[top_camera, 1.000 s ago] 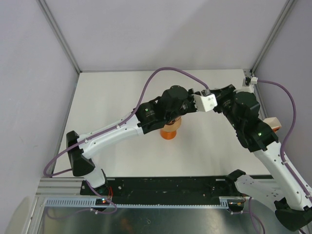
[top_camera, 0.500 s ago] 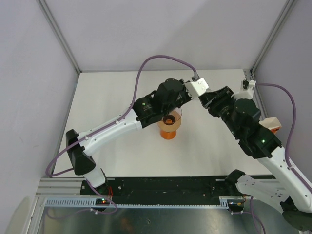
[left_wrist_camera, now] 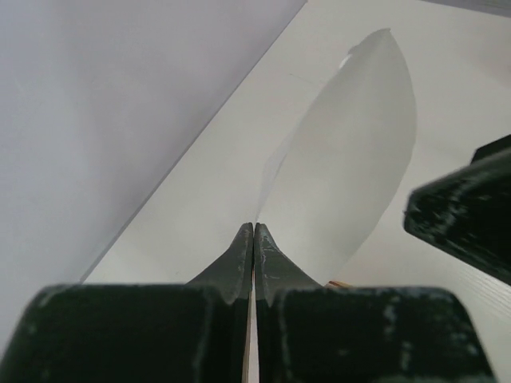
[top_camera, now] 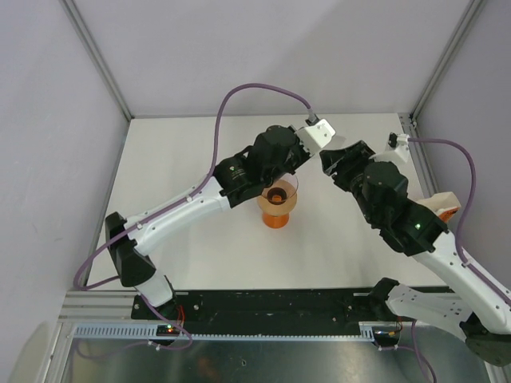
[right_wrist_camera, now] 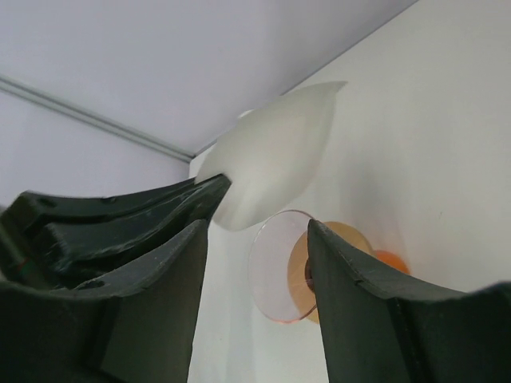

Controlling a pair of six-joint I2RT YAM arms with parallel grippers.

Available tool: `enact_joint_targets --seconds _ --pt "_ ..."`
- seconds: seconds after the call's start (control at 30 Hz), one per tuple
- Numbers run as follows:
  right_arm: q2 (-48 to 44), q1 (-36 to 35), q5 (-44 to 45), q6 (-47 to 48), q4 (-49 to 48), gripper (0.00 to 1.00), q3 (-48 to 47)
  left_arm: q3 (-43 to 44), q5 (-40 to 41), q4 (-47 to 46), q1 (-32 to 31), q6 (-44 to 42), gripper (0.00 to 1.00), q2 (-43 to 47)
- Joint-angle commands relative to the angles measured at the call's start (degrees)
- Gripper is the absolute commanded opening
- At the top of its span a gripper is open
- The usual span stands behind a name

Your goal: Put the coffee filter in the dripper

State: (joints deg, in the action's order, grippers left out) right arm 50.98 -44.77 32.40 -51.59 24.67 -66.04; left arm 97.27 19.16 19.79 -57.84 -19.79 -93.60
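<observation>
The left gripper [left_wrist_camera: 254, 227] is clenched tight on the coffee filter [left_wrist_camera: 351, 152], pinching it at its narrow end; the pale paper fans out beyond the fingertips, slightly bowed, with its rounded edge farthest from the gripper. It hangs in the air above the tabletop [top_camera: 184, 159], not in the dripper [top_camera: 278, 203]. From the right wrist's view the filter sits higher than the dripper's wide rim and a little off to one side, apart from it. From overhead the paper itself is hard to pick out among the two wrists, so I cannot tell exactly where it hangs relative to the cup.

The dripper stands upright on its round base near the middle of the tabletop, translucent orange, with the left arm's wrist crossing over its far rim.

The right gripper [right_wrist_camera: 257, 226] is released; its two dark fingers stand well apart with nothing between them, and it faces the filter and the left gripper from just beside them. A pale packet [top_camera: 444, 203] with an orange edge lies near the right border of the tabletop, partly hidden behind the right arm.
</observation>
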Motion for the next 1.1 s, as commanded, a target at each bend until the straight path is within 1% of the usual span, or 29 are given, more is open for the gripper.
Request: enact_joint_targets --seconds 0.0,0.13,0.3,0.37,0.4,0.43,0.47,0.53,0.63,0.67,0.73,0.8,0.83,0.9,0.97,1.03,1.07 --pt "1.5 0.3 5.9 -0.5 -3.7 0.57 -0.8 0.3 -0.2 -1.5 -0.2 2.5 0.0 4.1" --pt "2.2 1.2 6.1 -2.0 -6.1 0.55 1.1 0.1 -0.3 -1.3 -0.2 3.0 0.0 4.6" --pt "4.0 4.6 0.7 -2.0 -11.3 0.56 3.1 -0.2 -2.2 -0.9 -0.2 3.7 0.0 5.1" --pt "5.1 5.7 -1.2 -1.8 -13.0 0.55 3.4 -0.4 -3.1 -0.6 -0.2 4.4 0.0 5.4" --pt "5.7 6.1 -1.8 -1.8 -13.5 0.53 3.4 -0.4 -3.4 -0.4 -0.2 4.6 0.0 5.6" --pt "6.1 6.5 -2.7 -1.8 -13.9 0.5 3.4 -0.4 -3.6 -0.2 -0.2 4.8 0.0 5.8" --pt "6.5 6.9 -3.3 -1.8 -14.0 0.45 3.4 -0.4 -3.6 0.1 -0.2 5.0 0.0 6.1" --pt "6.9 7.7 -4.3 -1.7 -13.8 0.32 3.4 -0.3 -3.5 0.4 -0.2 5.0 0.0 6.6" --pt "6.4 8.6 -4.8 -0.9 -12.9 0.09 3.4 -0.5 -3.0 0.9 0.0 5.1 0.0 7.2" --pt "6.1 8.9 -4.9 -0.6 -12.4 0.05 3.4 -0.6 -2.8 0.9 0.3 5.1 0.0 7.5" --pt "5.5 9.4 -5.5 0.5 -11.4 0.01 3.5 -0.7 -2.6 1.0 0.9 5.2 0.0 7.8" --pt "5.4 10.6 -7.7 1.3 -9.8 0.0 3.2 -0.6 -2.7 1.5 1.5 5.1 0.01 8.3" --pt "5.7 11.2 -9.1 1.7 -8.9 0.0 2.7 -0.7 -3.0 2.1 1.6 4.9 0.05 8.7" --pt "7.0 12.4 -12.8 2.8 -6.0 0.0 0.8 -0.8 -4.7 3.7 1.7 4.9 0.33 9.6" --pt "9.4 12.6 -15.8 5.1 -1.3 0.0 -2.9 -1.0 -6.8 5.8 1.7 5.3 0.55 10.7" --pt "12.4 12.5 -18.6 8.1 4.2 0.0 -8.3 -1.3 -8.0 8.3 1.8 5.6 0.72 12.2" --pt "13.6 12.5 -19.8 10.3 7.3 0.0 -11.7 -1.7 -8.5 10.0 2.0 6.1 0.78 13.1"
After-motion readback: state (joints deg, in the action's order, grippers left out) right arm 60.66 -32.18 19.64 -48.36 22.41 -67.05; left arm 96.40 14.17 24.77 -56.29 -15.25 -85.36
